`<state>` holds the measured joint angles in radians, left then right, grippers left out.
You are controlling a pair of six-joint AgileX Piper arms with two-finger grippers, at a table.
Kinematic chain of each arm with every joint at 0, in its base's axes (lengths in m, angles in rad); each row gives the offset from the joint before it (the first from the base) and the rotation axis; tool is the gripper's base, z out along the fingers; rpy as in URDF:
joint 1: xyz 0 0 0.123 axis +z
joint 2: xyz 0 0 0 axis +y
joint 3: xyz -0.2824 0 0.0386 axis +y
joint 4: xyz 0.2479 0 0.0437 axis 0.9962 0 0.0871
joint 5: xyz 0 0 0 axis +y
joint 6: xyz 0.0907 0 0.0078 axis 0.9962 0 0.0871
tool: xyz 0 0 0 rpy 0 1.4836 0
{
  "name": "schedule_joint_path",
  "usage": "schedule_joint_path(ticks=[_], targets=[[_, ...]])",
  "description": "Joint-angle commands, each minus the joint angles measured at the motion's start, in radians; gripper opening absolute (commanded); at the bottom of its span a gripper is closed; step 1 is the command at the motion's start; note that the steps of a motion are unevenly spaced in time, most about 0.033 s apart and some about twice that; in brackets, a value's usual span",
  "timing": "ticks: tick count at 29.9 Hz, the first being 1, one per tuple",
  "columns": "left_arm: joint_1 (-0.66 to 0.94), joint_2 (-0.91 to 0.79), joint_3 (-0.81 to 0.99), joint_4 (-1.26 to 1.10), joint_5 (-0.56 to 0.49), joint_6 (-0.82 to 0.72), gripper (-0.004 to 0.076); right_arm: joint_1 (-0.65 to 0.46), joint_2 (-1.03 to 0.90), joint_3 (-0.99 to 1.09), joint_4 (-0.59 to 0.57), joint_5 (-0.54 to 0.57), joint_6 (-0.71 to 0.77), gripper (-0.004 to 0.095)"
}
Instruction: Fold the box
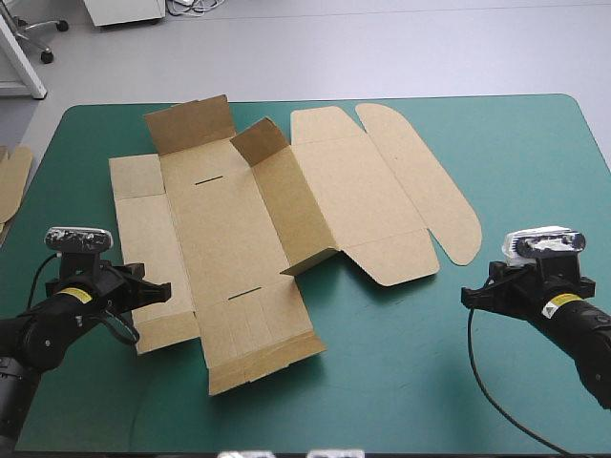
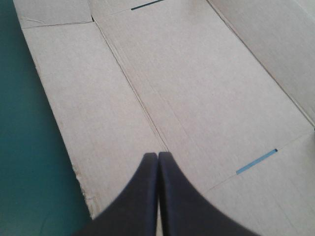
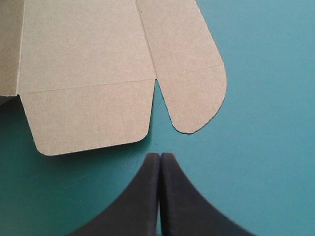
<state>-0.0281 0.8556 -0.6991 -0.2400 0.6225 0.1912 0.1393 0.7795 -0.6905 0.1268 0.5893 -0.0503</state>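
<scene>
The brown box [image 1: 239,229] lies opened out on the tabletop [image 1: 401,372], which has a teal-green cover. It sits in the middle, a bit closer to the left edge. Most of it is flat. Two small flaps on the side by the far edge stand up. One long wall in the middle is tipped up too. The lid part lies flat toward the right edge and has rounded flaps. Two thin slits show in the flat bottom of the box.

The left tool [image 1: 162,289] is near the front left corner of the tabletop. Its tip is over the left side of the box. Its two black fingers are pressed together with nothing between them.

The right tool [image 1: 468,294] is near the right edge, over the bare cover and apart from the box. Its fingers are pressed tight too, and it holds nothing. The rounded flaps lie just ahead of its tip.

A bit of spare board [image 1: 11,181] pokes in at the left edge of the tabletop
</scene>
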Motion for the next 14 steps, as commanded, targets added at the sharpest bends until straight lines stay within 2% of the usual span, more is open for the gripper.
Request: schedule_joint_path(ticks=[1, 4, 8, 10, 11, 14], targets=[[0.0, 0.053, -0.03, -0.074, -0.112, -0.012, 0.0017, 0.003, 0.006, -0.034, 0.003, -0.061, -0.004, -0.0028], [0.0, 0.124, -0.03, -0.15, -0.148, -0.012, 0.0133, 0.003, 0.015, -0.034, 0.003, -0.059, -0.004, -0.0028], [0.0, 0.2, -0.032, -0.29, -0.222, -0.01, 0.0379, 0.003, 0.023, -0.034, 0.003, -0.059, -0.004, -0.0028], [0.0, 0.227, -0.037, -0.349, -0.231, -0.01, 0.0473, 0.003, 0.03, -0.034, 0.003, -0.057, -0.004, -0.0028], [0.0, 0.24, -0.043, -0.357, -0.229, -0.01, 0.0503, 0.003, 0.029, -0.034, 0.003, -0.054, -0.004, -0.0028], [0.011, 0.271, -0.08, -0.357, -0.194, -0.025, 0.0506, 0.003, 0.029, -0.034, 0.003, -0.044, -0.004, -0.0028]])
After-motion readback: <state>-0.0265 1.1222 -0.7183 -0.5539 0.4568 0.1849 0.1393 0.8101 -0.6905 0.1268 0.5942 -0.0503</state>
